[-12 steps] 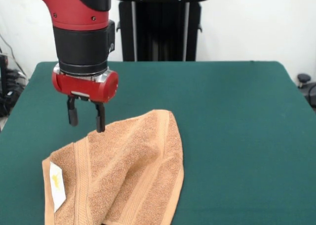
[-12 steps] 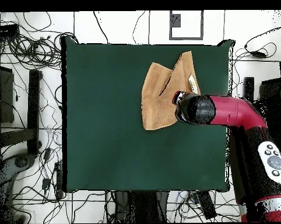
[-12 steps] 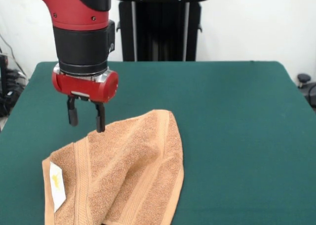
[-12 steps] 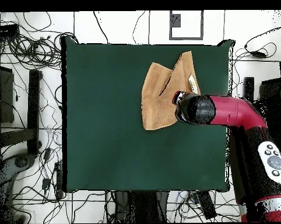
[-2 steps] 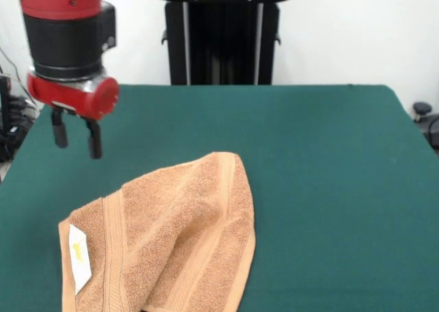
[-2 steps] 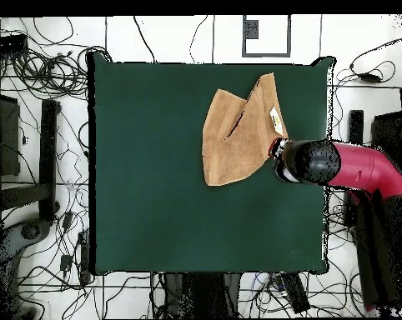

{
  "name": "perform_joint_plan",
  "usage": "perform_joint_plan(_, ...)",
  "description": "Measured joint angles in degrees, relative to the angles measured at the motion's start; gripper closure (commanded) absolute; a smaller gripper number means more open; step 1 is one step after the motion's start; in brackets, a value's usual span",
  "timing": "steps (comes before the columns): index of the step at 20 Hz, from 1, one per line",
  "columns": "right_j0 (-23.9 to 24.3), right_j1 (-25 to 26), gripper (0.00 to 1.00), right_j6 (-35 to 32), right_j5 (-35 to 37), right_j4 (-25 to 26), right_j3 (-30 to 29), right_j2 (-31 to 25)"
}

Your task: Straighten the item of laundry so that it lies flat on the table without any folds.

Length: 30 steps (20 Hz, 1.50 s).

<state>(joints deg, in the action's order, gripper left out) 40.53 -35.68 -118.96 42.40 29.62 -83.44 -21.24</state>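
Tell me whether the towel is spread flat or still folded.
Folded. The towel is doubled over itself, with a raised crease running down its middle, and forms an irregular pointed shape on the table, not a square.

The hand towel is looped, rough terry cloth with flatter woven bands. The table wears matt green felt-like cloth. The gripper housing is glossy red.

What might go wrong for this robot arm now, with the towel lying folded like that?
1. The gripper hangs open above the table, off to the side of the towel; a grab from there could close on bare felt.
2. The towel is doubled over, so the fingers may pinch both layers and drag the fold along.
3. The towel reaches past the front view's lower edge, perhaps near the table edge; a pull might slide it off.
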Motion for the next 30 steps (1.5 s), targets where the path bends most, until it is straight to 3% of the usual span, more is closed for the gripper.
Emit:
perform_joint_plan(15, 1.2, -0.2, 0.0, 0.0, 0.0, 0.7, 0.1, 0.0)
perform_joint_plan(30, -0.6, 9.4, 0.0, 0.0, -1.7, 6.0, 3.8, 0.0)
